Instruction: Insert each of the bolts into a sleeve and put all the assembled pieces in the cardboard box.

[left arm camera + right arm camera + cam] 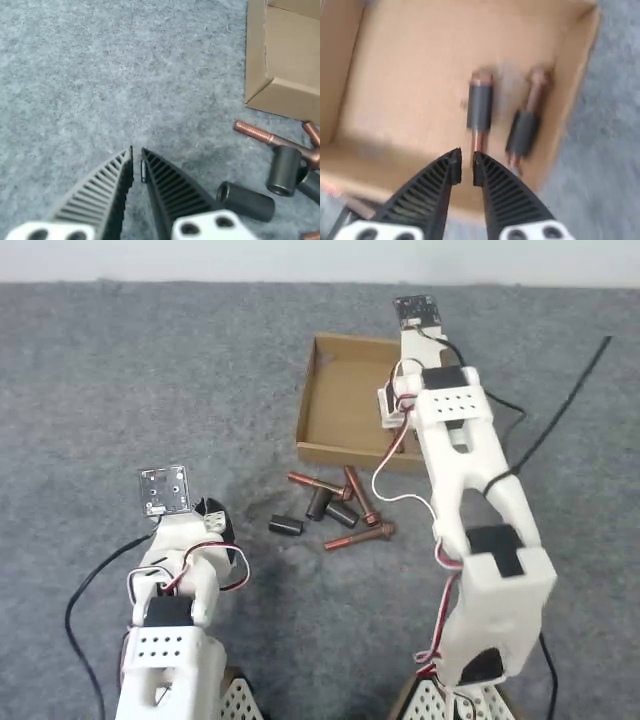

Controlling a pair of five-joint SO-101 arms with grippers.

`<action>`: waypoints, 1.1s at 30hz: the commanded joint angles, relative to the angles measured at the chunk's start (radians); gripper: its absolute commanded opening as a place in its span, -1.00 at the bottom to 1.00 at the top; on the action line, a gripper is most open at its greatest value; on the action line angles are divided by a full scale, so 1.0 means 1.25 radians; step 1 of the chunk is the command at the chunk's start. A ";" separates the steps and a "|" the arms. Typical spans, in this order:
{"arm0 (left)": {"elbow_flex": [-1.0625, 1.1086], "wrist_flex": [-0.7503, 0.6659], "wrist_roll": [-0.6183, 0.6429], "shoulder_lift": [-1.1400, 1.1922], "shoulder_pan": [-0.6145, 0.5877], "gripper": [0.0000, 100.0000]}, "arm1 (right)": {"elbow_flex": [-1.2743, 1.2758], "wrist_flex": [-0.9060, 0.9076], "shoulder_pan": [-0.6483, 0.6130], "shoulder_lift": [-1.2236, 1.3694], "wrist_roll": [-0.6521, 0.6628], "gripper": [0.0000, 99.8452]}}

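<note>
Cardboard box (304,410) holds two pieces (480,107); left fingers (112,185) and right fingers (437,187) nearly closed, empty; we widen before gripping bolts (357,537).

The hand (466,165) hangs over the box (395,75), its fingers almost together and holding nothing. On the box floor a bolt (481,79) in a dark sleeve (480,105) lies beside a second bolt (538,80) in its own sleeve (522,132), apart. The grey surface (610,125) lies alongside.
</note>
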 commanded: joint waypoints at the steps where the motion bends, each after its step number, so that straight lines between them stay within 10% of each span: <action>1: -0.008 -0.006 -0.010 -0.021 -0.004 -0.95 | -0.045 0.136 -0.006 -0.128 -0.012 -0.98; 15: -0.008 -0.005 -0.010 -0.021 -0.004 -0.95 | -0.023 0.532 -0.144 -0.251 -0.012 -0.98; 33: -0.007 -0.004 -0.010 -0.021 -0.004 -0.95 | 0.470 0.160 -0.262 -0.438 0.050 -0.88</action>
